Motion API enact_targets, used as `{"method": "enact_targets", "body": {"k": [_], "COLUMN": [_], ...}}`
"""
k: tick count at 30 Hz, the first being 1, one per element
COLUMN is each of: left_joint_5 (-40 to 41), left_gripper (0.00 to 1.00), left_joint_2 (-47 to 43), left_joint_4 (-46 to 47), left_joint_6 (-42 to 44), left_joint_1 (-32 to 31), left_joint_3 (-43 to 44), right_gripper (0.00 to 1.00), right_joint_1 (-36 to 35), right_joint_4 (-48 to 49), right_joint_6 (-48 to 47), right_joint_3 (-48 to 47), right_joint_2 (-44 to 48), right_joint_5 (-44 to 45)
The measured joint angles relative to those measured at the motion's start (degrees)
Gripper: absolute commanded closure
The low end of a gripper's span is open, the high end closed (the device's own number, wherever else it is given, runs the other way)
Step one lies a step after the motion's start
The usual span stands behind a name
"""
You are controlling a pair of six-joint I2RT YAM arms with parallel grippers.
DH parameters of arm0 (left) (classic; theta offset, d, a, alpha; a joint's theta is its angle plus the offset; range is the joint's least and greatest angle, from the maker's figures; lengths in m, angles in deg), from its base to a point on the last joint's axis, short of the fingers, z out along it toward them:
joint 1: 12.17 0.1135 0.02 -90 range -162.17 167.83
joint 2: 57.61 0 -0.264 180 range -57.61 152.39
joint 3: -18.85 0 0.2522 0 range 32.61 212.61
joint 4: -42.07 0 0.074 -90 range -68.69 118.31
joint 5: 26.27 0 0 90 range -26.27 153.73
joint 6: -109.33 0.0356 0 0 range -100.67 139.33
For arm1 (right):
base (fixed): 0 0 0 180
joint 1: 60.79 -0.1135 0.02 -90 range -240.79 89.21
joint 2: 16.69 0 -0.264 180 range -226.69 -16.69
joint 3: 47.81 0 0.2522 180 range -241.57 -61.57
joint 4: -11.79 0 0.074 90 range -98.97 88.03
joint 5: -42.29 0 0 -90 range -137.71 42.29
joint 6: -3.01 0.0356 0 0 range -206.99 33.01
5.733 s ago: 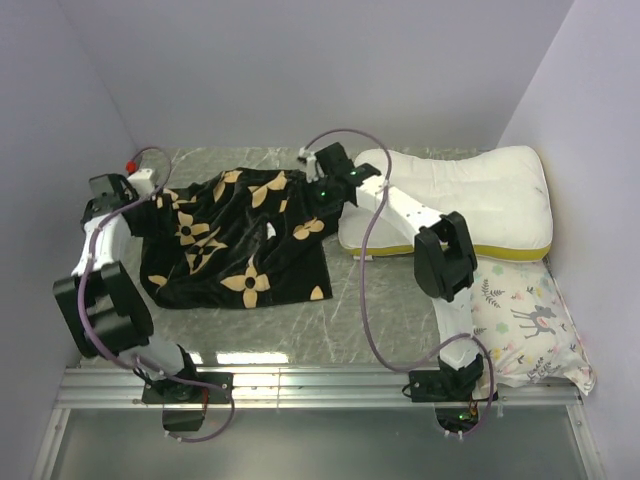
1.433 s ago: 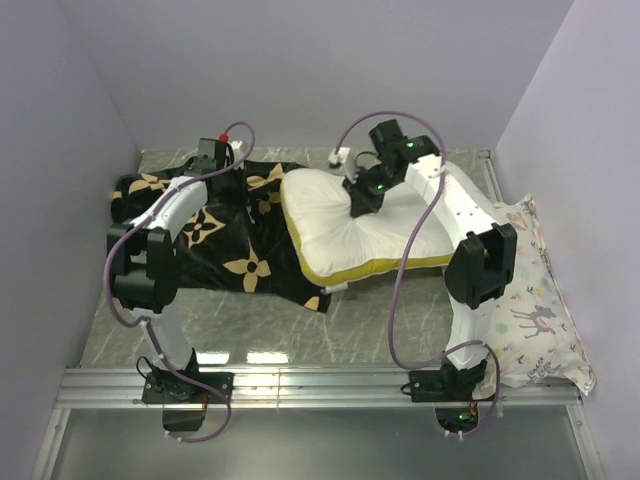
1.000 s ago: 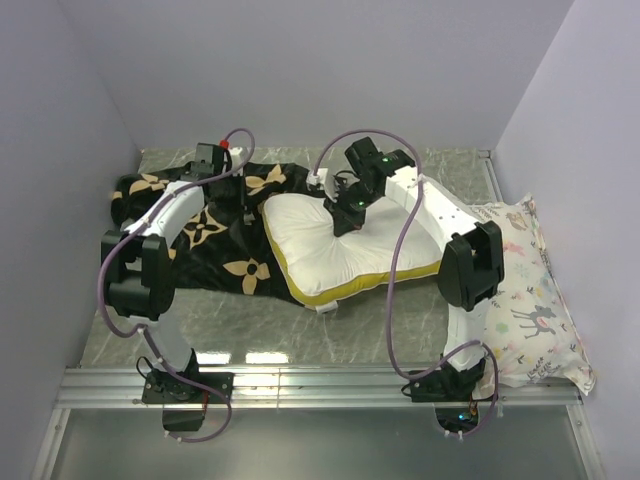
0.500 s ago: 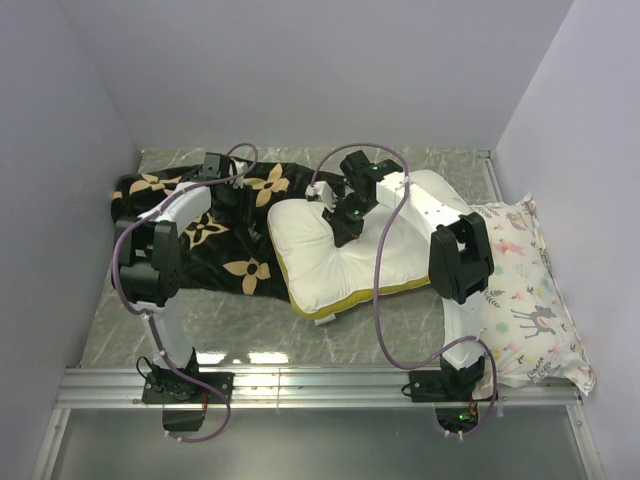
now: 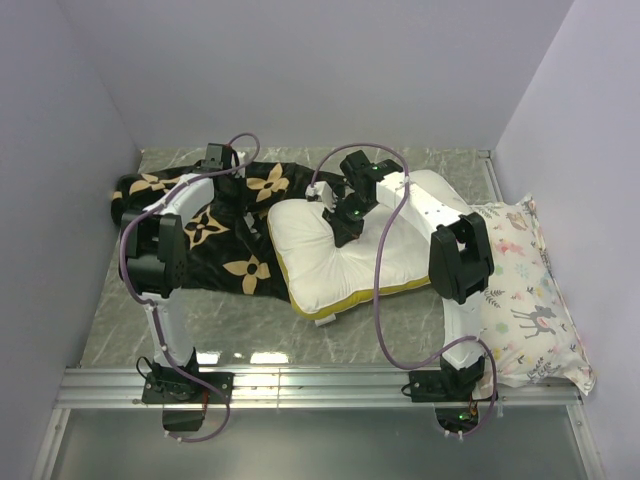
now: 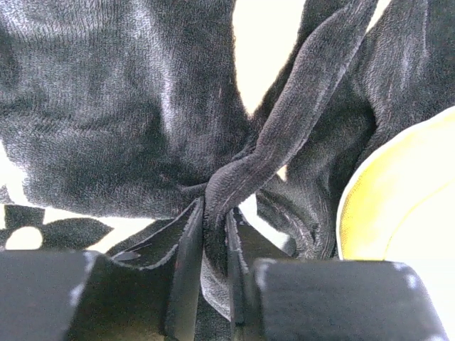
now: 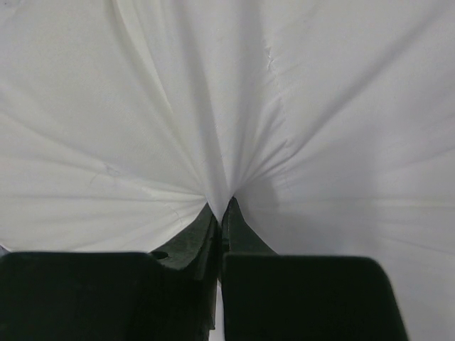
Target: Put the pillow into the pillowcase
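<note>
The white pillow (image 5: 350,262) with its yellow band lies mid-table, its left end against the black flower-printed pillowcase (image 5: 215,235). In the top view my right gripper (image 5: 340,228) presses down on the pillow's upper middle. In the right wrist view the right gripper (image 7: 220,207) is shut on a pinch of the pillow's white cover (image 7: 227,106). My left gripper (image 5: 246,200) is at the pillowcase's right side. In the left wrist view the left gripper (image 6: 213,213) is shut on a raised fold of the pillowcase (image 6: 128,106), with the pillow's yellow edge (image 6: 398,206) just to the right.
A deer-print pillow (image 5: 530,305) lies along the right wall. Grey walls close in the left, back and right sides. A metal rail (image 5: 320,385) runs along the near edge by the arm bases. Cables loop above both arms.
The right gripper dragged the pillow left against the pillowcase, then held still. The left gripper shifted along the pillowcase edge and shut on a fold of it.
</note>
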State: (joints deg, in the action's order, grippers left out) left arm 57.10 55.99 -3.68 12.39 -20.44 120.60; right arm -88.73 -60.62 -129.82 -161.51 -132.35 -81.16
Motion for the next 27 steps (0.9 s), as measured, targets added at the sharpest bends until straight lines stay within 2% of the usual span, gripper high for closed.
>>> {"method": "enact_targets", "body": {"k": [2, 4, 8, 11, 13, 14, 16, 23, 27], "left_joint_5": [-0.31, -1.11, -1.86, -2.10, -2.16, -2.19, -2.16, -4.72, -7.82], "left_gripper": [0.65, 0.60, 0.58, 0.64, 0.74, 0.88, 0.99, 1.00, 1.00], "left_joint_2": [-0.09, -0.50, -0.72, -0.70, -0.24, 0.04, 0.59, -0.59, -6.03], "left_joint_4": [0.09, 0.35, 1.27, 1.79, 1.92, 2.12, 2.34, 2.10, 1.81], "left_joint_6": [0.24, 0.37, 0.09, -0.52, -1.20, -1.33, -1.36, -0.46, 0.28], "left_joint_1": [0.07, 0.20, 0.33, 0.37, 0.37, 0.37, 0.37, 0.83, 1.14], "left_joint_3": [-0.04, -0.37, -0.42, -0.37, 0.33, 0.72, 1.42, 1.14, -0.98], "right_gripper": [1.00, 1.00, 1.00, 1.00, 1.00, 1.00, 1.00, 1.00, 1.00], "right_joint_1": [-0.04, -0.04, -0.09, -0.24, -0.33, -0.37, -0.44, -1.03, -1.73], "right_joint_4": [0.00, 0.00, 0.00, -0.04, -0.11, -0.13, -0.15, -1.05, -4.02], "right_joint_6": [0.02, 0.04, 0.17, 0.22, 0.22, 0.22, 0.20, 0.68, 2.14], "right_joint_3": [0.00, 0.00, 0.00, 0.00, -0.02, -0.02, -0.04, -1.27, -6.95], "right_joint_2": [0.00, 0.00, 0.00, 0.00, 0.00, 0.00, -0.02, -0.02, -0.83], "right_joint_5": [0.00, 0.02, 0.02, 0.11, 0.28, 0.37, 0.50, 0.68, 0.00]}}
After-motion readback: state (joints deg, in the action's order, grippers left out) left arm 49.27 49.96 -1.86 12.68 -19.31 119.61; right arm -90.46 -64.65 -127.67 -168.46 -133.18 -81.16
